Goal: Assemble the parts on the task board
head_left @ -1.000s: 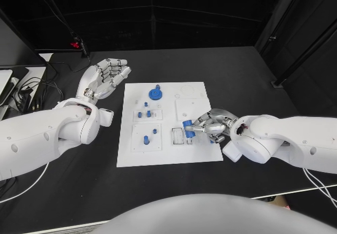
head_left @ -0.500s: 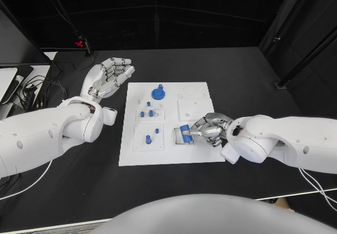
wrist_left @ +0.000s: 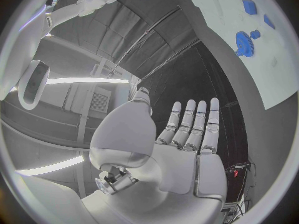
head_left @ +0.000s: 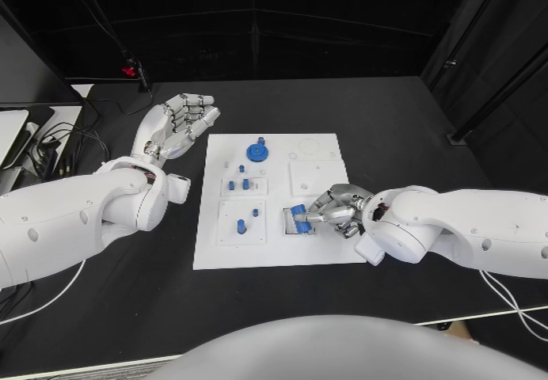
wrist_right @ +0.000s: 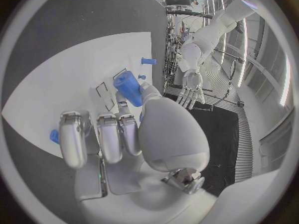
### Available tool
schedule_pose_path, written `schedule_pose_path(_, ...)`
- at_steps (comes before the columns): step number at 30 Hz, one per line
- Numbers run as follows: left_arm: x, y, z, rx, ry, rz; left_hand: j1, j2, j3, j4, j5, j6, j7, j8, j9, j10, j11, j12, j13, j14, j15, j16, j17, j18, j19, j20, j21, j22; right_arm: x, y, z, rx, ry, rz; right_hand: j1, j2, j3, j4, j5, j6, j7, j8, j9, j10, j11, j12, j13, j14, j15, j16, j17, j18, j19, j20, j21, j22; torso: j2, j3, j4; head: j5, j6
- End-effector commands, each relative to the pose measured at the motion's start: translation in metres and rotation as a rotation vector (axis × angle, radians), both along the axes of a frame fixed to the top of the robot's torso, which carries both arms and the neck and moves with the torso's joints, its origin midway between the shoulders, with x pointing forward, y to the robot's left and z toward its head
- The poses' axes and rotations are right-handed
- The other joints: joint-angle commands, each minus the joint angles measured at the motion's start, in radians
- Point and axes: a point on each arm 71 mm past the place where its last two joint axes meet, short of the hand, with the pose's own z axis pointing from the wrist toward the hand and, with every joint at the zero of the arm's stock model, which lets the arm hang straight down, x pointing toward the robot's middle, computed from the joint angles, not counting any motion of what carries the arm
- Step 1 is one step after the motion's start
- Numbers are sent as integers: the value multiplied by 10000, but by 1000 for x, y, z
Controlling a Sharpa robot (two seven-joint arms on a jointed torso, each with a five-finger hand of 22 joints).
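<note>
Between my right hand [head_left: 338,207] fingertips sits a blue part [head_left: 300,217], a short cylinder-looking piece, pinched by the thumb and a finger w/ the other fingers curled alongside. It hangs just over the task board [head_left: 272,253], near the small rectangular recess at the board's mid-right; can't tell if its lower end is touching the board yet. Right wrist view shows the same part [wrist_right: 127,87] sticking out past the fingertips [wrist_right: 147,91], so most of its length is free beyond the grip.

My read on handling: looks like rigid plastic, light, smooth, prob a bit slippery on metal fingers. Stiff enough that it won't bend, but a tilted entry could jam, so I'd keep the pinch on the end nearest the fingers and leave the far end clear to seat. Firm hold, not a crushing one.

Left hand [head_left: 173,125] is off the board's far-left corner, fingers straight, spread a little, holding nothing; left wrist view confirms a flat, bare palm [wrist_left: 177,159].

Beyond the right fingertips, other blue parts stand on the board, incl a blue gear [head_left: 257,150] at the far side, well apart from the pinch
</note>
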Motion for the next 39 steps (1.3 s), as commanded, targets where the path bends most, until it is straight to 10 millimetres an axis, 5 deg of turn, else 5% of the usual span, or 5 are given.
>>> schedule_pose_path(1, -3, -2, 6, -241, -794, -345, -22, 113, -59, 3, 54, -64, 1387, 48, -9, -49, 2, 31, -12, -35, -13, 36, -9, -105, 6, -3, 56, -14, 1, -1, 0, -409, -38, -75, -148, 21, -38, 107, -27, 604, -524, 13, 8, 1040, 46, 25, 2632, 1039, 20, 25, 2633, -73, 1040, -14, 33, 2634, -2, 0, -11, 18, 0)
schedule_pose_path(39, -2, -4, 6, -248, -755, -390, 0, 135, -73, -1, 72, -56, 1385, 62, -15, -29, -2, 58, -10, -24, -15, 62, -31, -107, -5, -3, 55, -24, 3, 10, -4, -819, 258, 138, -688, -145, -514, 490, 111, 637, -452, -282, 60, 1040, 110, 25, 2632, 1039, 17, 25, 2633, -73, 1040, -14, 33, 2634, -3, 0, 1, -18, 0)
